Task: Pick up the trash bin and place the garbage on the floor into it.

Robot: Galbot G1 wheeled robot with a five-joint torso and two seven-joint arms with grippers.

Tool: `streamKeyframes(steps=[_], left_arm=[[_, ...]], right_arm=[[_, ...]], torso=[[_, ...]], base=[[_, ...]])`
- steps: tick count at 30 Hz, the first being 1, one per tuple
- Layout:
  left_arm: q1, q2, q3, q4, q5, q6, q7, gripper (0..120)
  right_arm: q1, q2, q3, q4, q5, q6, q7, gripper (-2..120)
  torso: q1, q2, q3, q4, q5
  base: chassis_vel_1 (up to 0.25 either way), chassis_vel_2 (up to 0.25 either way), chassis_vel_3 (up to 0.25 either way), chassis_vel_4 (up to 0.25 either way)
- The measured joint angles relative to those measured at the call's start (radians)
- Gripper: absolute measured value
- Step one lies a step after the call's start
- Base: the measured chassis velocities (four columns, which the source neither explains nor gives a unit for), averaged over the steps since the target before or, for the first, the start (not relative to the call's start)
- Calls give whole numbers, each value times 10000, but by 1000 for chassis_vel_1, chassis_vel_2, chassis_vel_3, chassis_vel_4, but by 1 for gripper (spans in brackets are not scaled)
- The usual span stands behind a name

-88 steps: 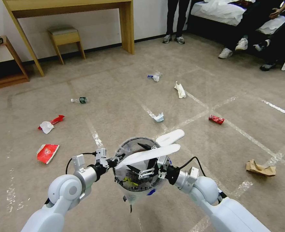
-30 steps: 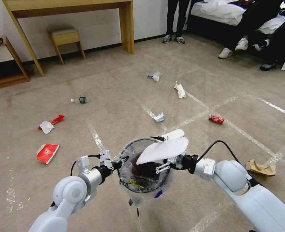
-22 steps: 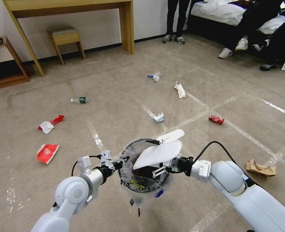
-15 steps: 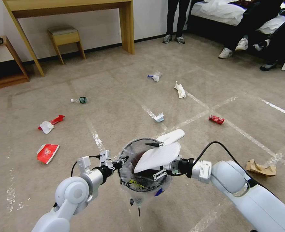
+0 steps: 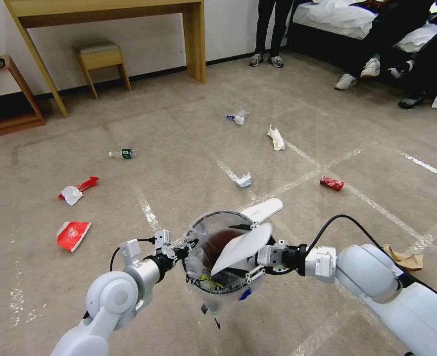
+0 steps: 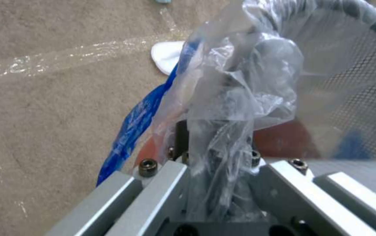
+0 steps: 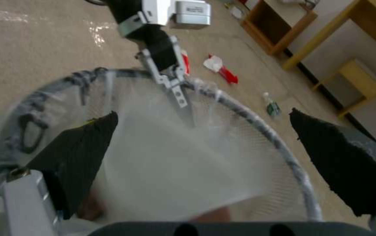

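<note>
**Slipper tipping into bin**

The left gripper [image 5: 186, 248] is clenched on the bin [image 5: 198, 237] rim, holding it above the floor [image 5: 178, 128]. The right gripper [image 5: 252, 253] is released; 1 slipper [image 5: 238, 247] slants inside and could catch the rim and slide out.

You are operating in a bedroom or hotel-type room: bed [image 5: 347, 17] with white linen, wooden desk [image 5: 104, 10], stool [image 5: 99, 57], carpeted floor [image 5: 188, 148].
</note>
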Motion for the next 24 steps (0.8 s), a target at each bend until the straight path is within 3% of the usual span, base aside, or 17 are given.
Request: streamKeyframes(steps=[10,17,22,24], left_arm=[[339,-72,-54,-250,204,4,16,1],[389,-133,-57,-257,263,9,57,1],[331,-178,-49,-177,277,10,64,1],[206,-184,-32,-75,280,7,64,1]], right_arm=[[905,-273,-763,-39,784,-871,491,100],[1204,-99,-1057,-178,981,-950,752,100],[988,-146,-539,57,1452,-1015,755,100],[482,-430,406,401,2080,-1062,820,100]], torso=[[0,0,0,1,0],[0,0,0,1,0],[0,-1,1,3,1],[0,0,0,0,-2]], base=[[0,0,0,0],[0,0,0,0],[0,0,0,0],[0,0,0,0]])
